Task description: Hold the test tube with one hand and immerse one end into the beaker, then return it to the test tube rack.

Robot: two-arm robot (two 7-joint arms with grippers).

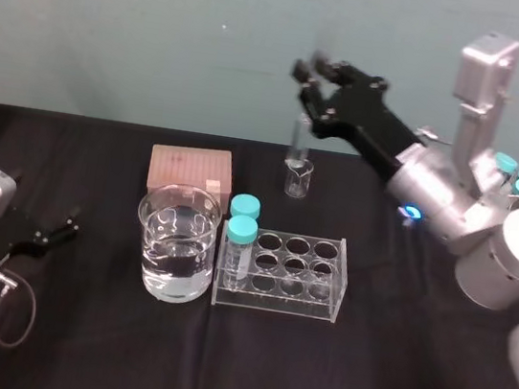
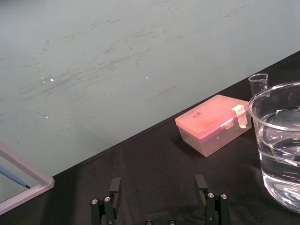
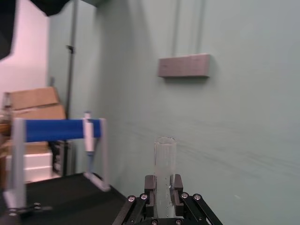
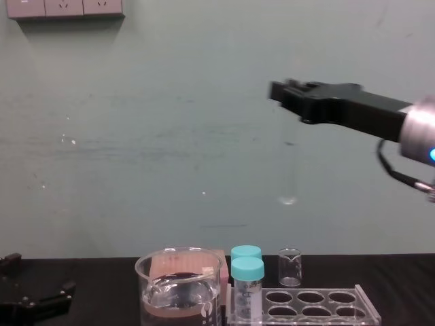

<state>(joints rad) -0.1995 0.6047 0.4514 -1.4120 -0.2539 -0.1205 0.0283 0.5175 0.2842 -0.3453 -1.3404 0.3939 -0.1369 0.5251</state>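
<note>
Right now your right end effector (image 4: 285,92) grips the test tube (image 4: 291,163) upright, high over the surface (image 1: 359,383) behind the test tube rack (image 1: 275,303); your left end effector (image 1: 67,225) rests open at the left.

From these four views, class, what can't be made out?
Test tube lower end: right wrist view, hidden by the jaws of the right gripper.
Whether it is wet: chest view, too faint against the wall.
Test tube rack base: chest view, cut by the bottom edge.
Beaker: left wrist view, right side cut off.
</note>
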